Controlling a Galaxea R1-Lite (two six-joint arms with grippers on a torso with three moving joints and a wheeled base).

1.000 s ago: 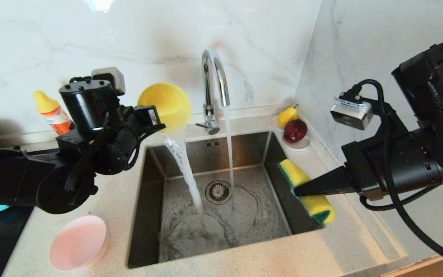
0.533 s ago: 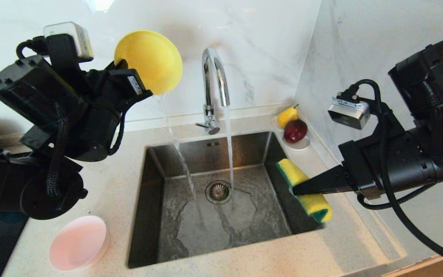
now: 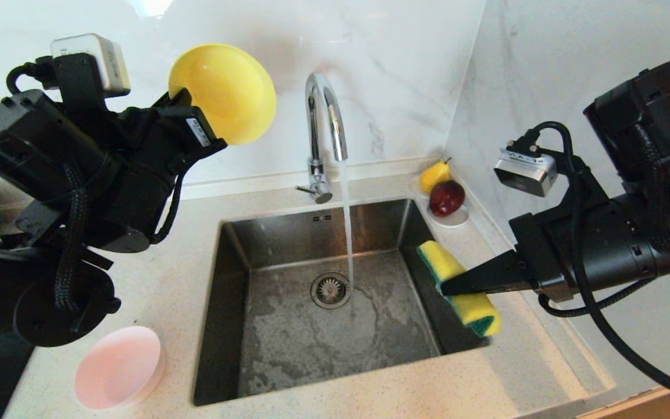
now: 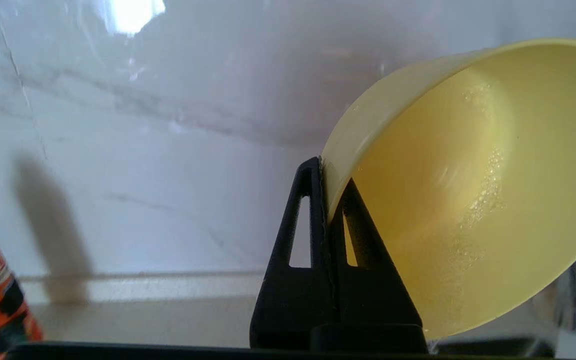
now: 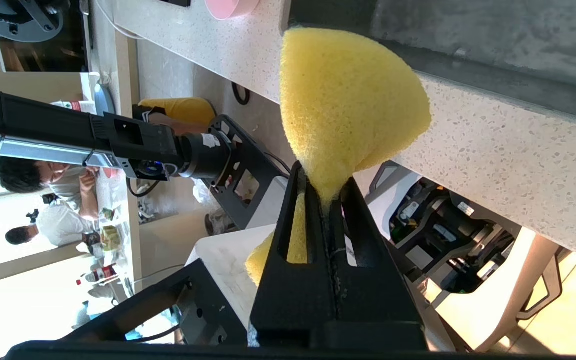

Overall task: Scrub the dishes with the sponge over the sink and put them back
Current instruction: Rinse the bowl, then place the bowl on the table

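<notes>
Head view: the yellow bowl is held raised, left of the faucet, by the left gripper; the sponge is clamped by the right gripper at the sink right edge, well apart.

Left wrist view: fingers are closed on the bowl rim.

Right wrist view: the sponge is pinched between closed fingers.
</notes>
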